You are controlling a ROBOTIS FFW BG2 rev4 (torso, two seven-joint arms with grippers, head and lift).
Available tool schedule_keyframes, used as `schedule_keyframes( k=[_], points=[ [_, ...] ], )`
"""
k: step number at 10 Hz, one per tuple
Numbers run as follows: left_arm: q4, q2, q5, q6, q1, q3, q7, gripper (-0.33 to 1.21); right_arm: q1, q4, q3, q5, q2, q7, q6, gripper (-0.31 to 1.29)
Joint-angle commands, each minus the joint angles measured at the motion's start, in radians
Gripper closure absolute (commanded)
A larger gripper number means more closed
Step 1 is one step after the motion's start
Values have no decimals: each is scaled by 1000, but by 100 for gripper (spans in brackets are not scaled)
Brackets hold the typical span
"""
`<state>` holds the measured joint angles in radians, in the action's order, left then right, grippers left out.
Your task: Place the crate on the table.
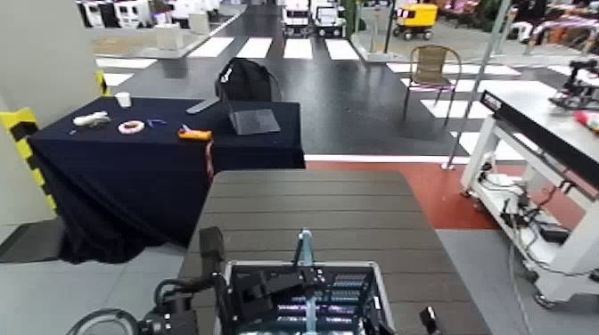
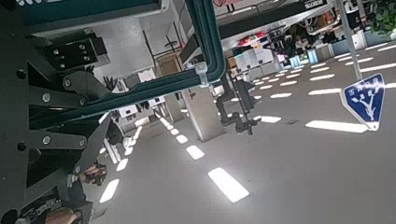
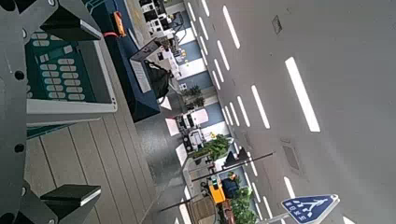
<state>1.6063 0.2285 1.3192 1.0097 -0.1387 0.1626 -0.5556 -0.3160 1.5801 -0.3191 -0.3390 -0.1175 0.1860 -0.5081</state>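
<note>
The blue-grey crate [image 1: 348, 290] is over the near end of the dark brown slatted table [image 1: 307, 205]; I cannot tell whether it touches the top. Its thin teal handle [image 1: 306, 249] stands upright across the middle. My left gripper [image 1: 267, 290] reaches in from the left and is shut on that handle [image 2: 140, 91], which runs between its black fingers [image 2: 65, 56]. My right gripper [image 1: 430, 319] is at the crate's right side, open. In the right wrist view its fingers [image 3: 56, 19] stand far apart beside the crate's grey rim [image 3: 70, 107] and the table slats [image 3: 89, 159].
A navy cloth-draped table [image 1: 134, 169] stands ahead on the left with a laptop [image 1: 252, 118], a tape roll [image 1: 131, 127] and small tools. A white-framed workbench [image 1: 535, 142] with cables is on the right. A chair [image 1: 432, 76] is farther back.
</note>
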Motion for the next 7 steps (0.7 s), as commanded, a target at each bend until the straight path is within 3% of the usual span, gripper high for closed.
schedule_keyframes(
  k=[1, 7],
  points=[
    [-2, 0, 2, 1, -1, 2, 0, 119, 0, 0, -2, 0, 1, 0, -1, 14],
    [-65, -2, 3, -23, -68, 54, 3, 119, 2, -5, -5, -6, 4, 0, -7, 14]
  ],
)
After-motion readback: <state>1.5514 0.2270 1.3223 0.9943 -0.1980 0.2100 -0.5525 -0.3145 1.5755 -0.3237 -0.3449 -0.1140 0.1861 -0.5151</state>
